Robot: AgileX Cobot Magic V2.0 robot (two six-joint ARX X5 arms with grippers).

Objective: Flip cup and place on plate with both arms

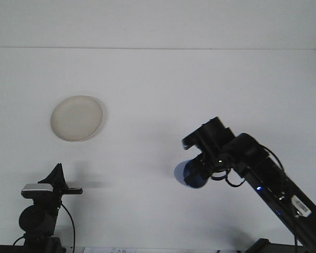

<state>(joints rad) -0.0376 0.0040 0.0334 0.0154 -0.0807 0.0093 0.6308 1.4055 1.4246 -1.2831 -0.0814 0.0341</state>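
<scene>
White tabletop [163,79] filled the view, with a pale wall behind it. On its left side lay the cream plate [77,118], flat and bare. The right gripper [200,169] reached in from the lower right and was clamped on the blue cup [190,175], which stuck out to the left from its tip, well apart from the plate. The left gripper [57,176] sat low at the lower left; whether its fingers were spread could not be told.

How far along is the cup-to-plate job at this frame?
Done: the right gripper has the blue cup, carried low near table centre. In hand: bringing it toward the left side. Left: the handover, since the left gripper waits at its corner, and setting the cup on the bare plate.
</scene>
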